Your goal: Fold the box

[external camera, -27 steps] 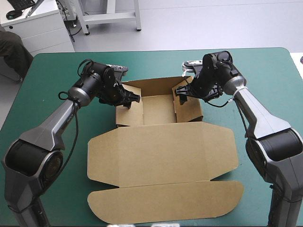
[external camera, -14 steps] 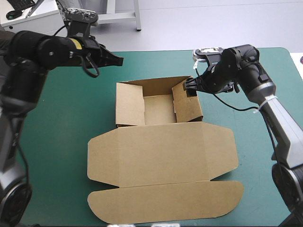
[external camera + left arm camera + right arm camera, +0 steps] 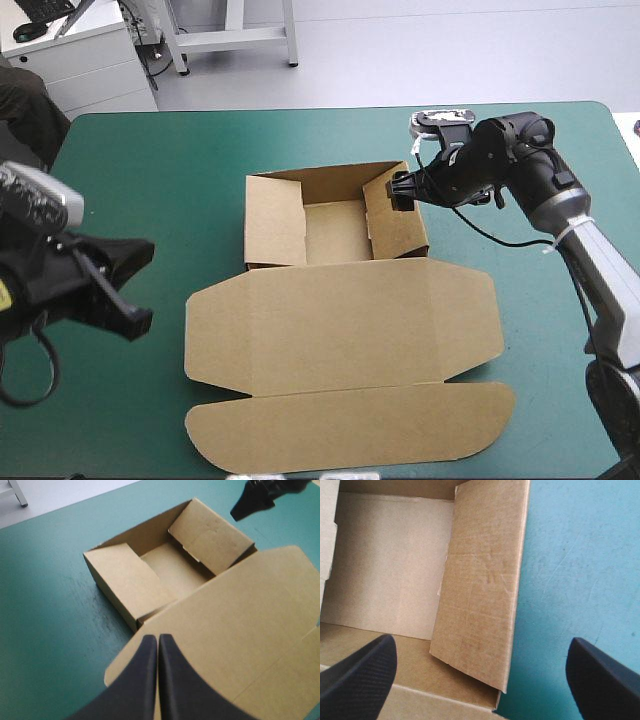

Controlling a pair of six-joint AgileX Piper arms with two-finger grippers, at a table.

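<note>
I find the brown cardboard box at the middle of the teal-green table cover. It forms an open tray toward the far edge, walls up, with its lid lying flat toward the near edge. My right gripper stands at the tray's right wall with its black fingers wide apart, one over the tray's inside, one over bare cover, gripping nothing. My left gripper hangs raised over the lid's left corner, fingers pressed together, empty.

There's the left arm up high at the near left, jaws pressed together; the right arm stretches forward, low, jaws spread wide.
</note>
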